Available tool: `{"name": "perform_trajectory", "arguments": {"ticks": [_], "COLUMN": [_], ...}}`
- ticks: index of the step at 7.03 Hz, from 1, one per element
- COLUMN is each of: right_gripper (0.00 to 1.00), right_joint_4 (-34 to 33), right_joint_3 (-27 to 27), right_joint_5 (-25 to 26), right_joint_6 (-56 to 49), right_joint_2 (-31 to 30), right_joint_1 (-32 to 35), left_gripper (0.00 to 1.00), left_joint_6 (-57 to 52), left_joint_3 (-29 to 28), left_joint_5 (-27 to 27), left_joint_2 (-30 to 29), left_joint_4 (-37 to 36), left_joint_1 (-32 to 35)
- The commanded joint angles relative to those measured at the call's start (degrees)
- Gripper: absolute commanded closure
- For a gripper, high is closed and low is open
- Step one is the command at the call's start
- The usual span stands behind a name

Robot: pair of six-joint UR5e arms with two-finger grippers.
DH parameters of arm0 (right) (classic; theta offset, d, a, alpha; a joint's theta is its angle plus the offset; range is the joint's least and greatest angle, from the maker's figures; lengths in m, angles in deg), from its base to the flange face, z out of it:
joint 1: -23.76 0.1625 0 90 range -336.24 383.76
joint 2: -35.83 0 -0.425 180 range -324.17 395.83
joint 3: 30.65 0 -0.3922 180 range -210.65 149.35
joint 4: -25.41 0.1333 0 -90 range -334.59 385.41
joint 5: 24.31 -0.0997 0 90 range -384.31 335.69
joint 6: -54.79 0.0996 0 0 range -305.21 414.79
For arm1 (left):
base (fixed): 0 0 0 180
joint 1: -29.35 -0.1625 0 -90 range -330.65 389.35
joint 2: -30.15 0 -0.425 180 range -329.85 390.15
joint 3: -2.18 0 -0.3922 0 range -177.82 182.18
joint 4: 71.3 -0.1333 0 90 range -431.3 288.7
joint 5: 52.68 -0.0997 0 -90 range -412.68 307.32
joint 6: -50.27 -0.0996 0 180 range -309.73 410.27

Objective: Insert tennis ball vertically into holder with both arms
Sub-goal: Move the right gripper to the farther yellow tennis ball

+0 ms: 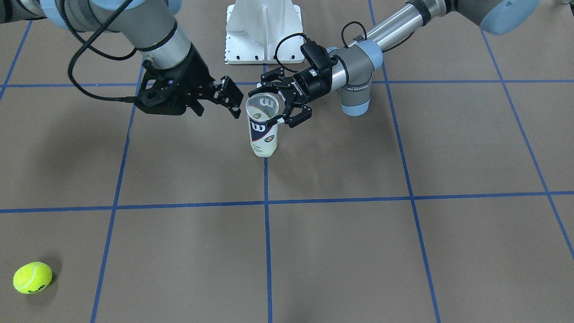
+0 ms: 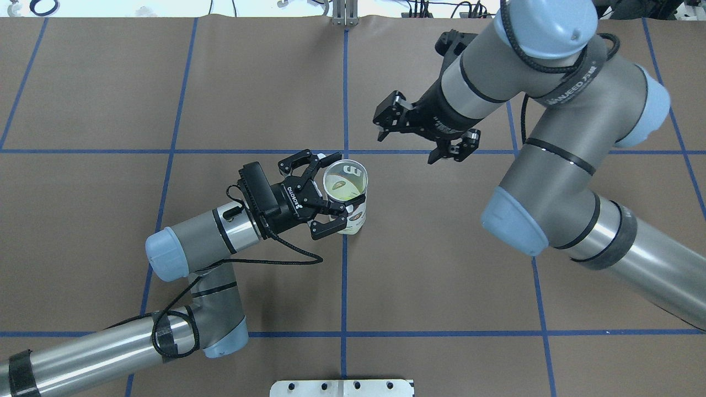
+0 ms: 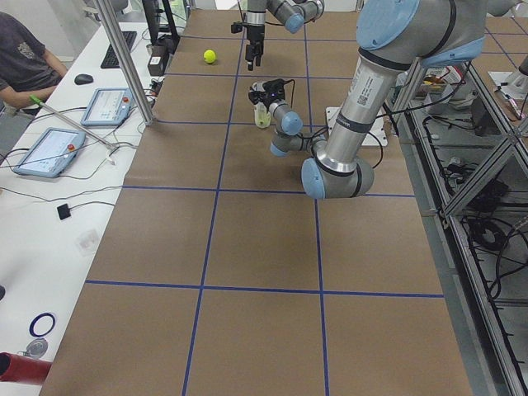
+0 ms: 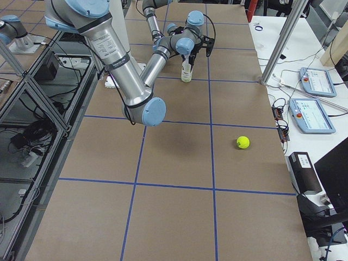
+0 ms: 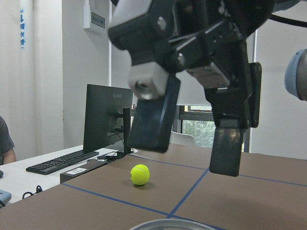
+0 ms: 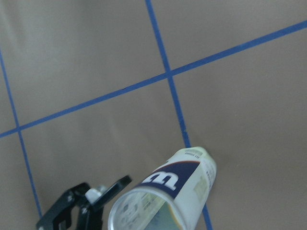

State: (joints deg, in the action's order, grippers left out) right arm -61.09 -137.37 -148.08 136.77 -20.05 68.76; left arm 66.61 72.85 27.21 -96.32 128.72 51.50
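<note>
The holder (image 1: 263,130) is a clear can with a navy "W" label. It stands upright on the table's centre line, mouth open upward (image 2: 344,179), with yellow-green showing at its bottom. My left gripper (image 2: 322,193) comes in sideways and its fingers clasp the can just below the rim (image 1: 280,105). My right gripper (image 1: 219,101) hangs open and empty a little to the can's far side (image 2: 411,138), and it fills the left wrist view (image 5: 192,143). A loose tennis ball (image 1: 32,277) lies far off near the table's desk-side edge.
The white pedestal base (image 1: 263,31) stands at the robot's edge behind the can. Blue tape lines grid the brown table. A side desk with tablets (image 4: 315,81), a keyboard and a monitor (image 5: 108,120) runs along the far edge. A seated person (image 3: 25,66) is there.
</note>
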Motion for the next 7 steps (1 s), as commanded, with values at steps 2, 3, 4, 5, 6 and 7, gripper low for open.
{"name": "perform_trajectory", "arguments": {"ticks": [2, 3, 4, 5, 6, 7], "right_gripper": [0.01, 0.01, 0.01, 0.01, 0.01, 0.01], "right_joint_4": [0.37, 0.54, 3.33, 9.1, 12.2, 14.41], "right_joint_3": [15.06, 22.88, 30.18, 37.13, 41.2, 42.63], "right_joint_5": [-1.57, -1.48, -1.31, -0.78, 2.01, 4.21], "right_joint_6": [-23.88, -32.5, -36.06, -35.66, -32.53, -31.02], "right_joint_2": [-6.17, -6.0, -4.87, -3.38, -1.8, -1.17], "right_joint_1": [13.66, 18.4, 20.63, 21.26, 21.26, 20.92], "left_gripper": [0.07, 0.06, 0.05, 0.05, 0.04, 0.04], "left_joint_6": [0.01, 0.1, 0.1, 0.1, 0.1, 0.1], "left_joint_3": [0.0, 0.0, -0.09, -0.09, -0.09, -0.09], "left_joint_5": [0.0, 0.0, 0.0, 0.0, 0.0, 0.0], "left_joint_2": [0.08, 0.08, -0.01, -0.01, 0.08, 0.08], "left_joint_4": [0.98, 0.98, 0.98, 0.98, 0.98, 0.98], "left_joint_1": [0.0, 0.0, 0.0, 0.0, 0.0, 0.0]}}
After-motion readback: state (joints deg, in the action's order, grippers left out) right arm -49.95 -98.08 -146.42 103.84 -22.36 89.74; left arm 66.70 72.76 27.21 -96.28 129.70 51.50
